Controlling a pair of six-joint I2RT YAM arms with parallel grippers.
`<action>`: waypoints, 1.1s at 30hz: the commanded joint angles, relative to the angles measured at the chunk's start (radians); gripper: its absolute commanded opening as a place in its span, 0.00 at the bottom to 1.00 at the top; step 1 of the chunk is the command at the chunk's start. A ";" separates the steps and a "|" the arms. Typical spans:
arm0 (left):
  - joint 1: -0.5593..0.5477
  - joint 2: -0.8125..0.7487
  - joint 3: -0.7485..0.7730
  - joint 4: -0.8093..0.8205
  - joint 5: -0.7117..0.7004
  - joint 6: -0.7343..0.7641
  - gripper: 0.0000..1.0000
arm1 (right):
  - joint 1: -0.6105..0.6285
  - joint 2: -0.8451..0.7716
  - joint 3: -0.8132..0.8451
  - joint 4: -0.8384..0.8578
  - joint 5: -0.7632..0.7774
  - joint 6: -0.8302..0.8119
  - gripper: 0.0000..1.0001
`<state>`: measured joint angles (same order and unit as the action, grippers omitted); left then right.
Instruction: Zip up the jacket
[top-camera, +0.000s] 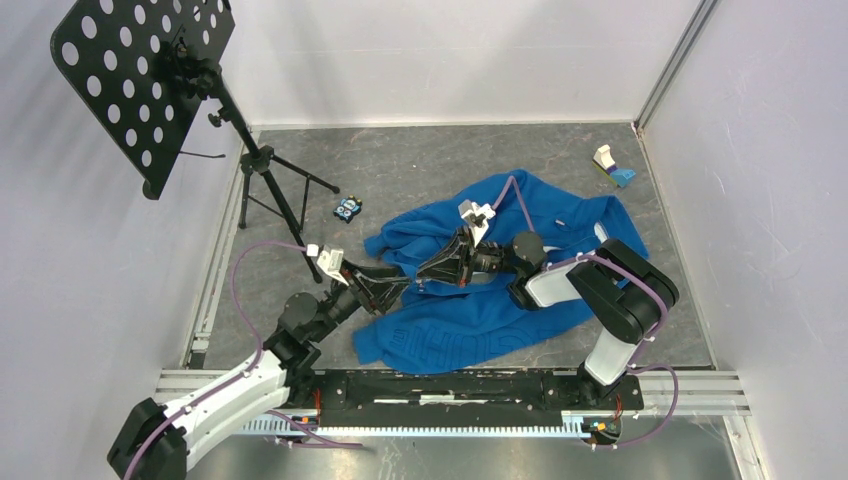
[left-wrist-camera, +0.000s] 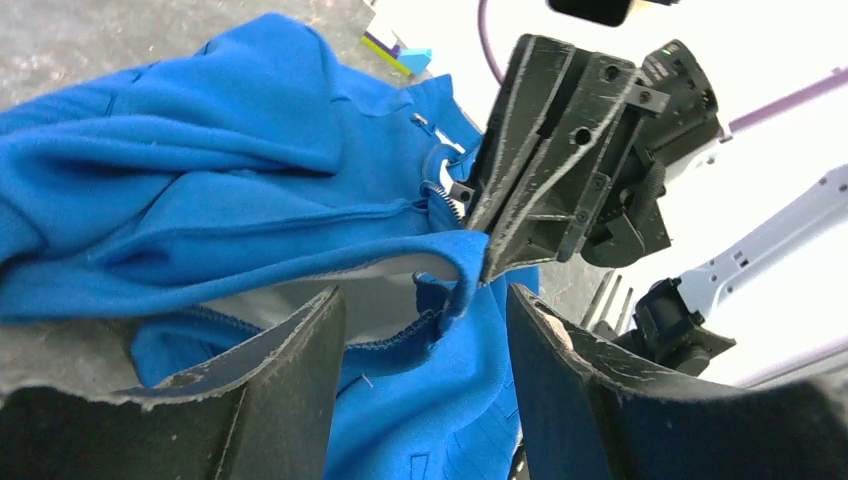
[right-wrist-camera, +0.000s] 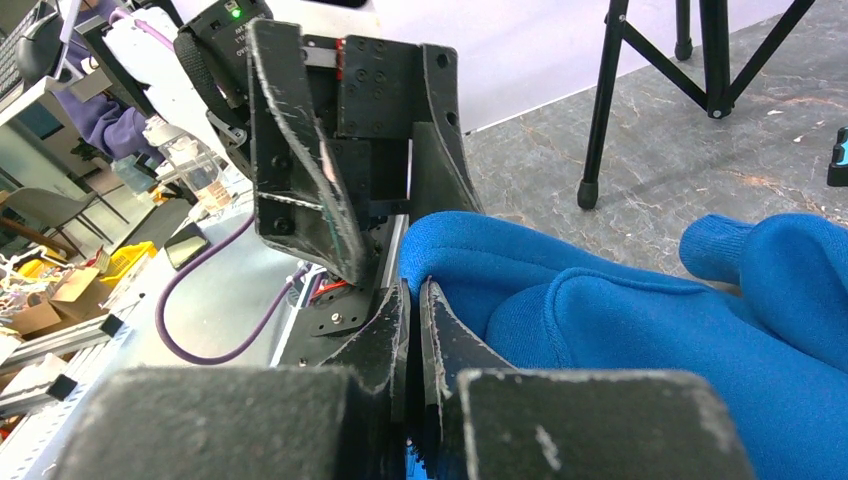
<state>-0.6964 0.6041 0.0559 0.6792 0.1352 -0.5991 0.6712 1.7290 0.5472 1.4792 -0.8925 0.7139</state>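
Note:
The bright blue jacket (top-camera: 480, 320) lies crumpled in the middle of the table. My right gripper (top-camera: 425, 272) is shut on a folded edge of the jacket near its left side. In the right wrist view its jaws (right-wrist-camera: 413, 288) pinch the blue fabric (right-wrist-camera: 620, 330). My left gripper (top-camera: 400, 285) is open just left of it, fingertips facing the right gripper. In the left wrist view the left fingers (left-wrist-camera: 290, 380) straddle a hanging jacket hem (left-wrist-camera: 440, 320) without touching it. A short stretch of pale zipper (left-wrist-camera: 447, 195) shows beside the right gripper's tips (left-wrist-camera: 488, 268).
A black perforated music stand (top-camera: 140, 80) on a tripod (top-camera: 270, 190) stands at the back left. A small blue and black object (top-camera: 347, 209) lies near the tripod. A white, blue and green object (top-camera: 610, 165) sits at the back right. A metal rail (top-camera: 450, 385) runs along the near edge.

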 joint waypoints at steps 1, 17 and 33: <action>-0.002 0.013 0.018 -0.010 -0.078 -0.170 0.66 | -0.006 -0.010 -0.004 0.279 0.007 0.009 0.00; -0.002 0.262 0.030 0.283 -0.035 -0.325 0.44 | -0.004 -0.013 -0.005 0.280 0.007 0.012 0.00; -0.002 0.187 -0.037 0.353 -0.131 -0.430 0.73 | -0.004 0.001 0.000 0.291 0.007 0.021 0.00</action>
<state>-0.6964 0.8207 0.0444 0.9821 0.0834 -0.9405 0.6632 1.7294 0.5449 1.4799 -0.8772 0.7300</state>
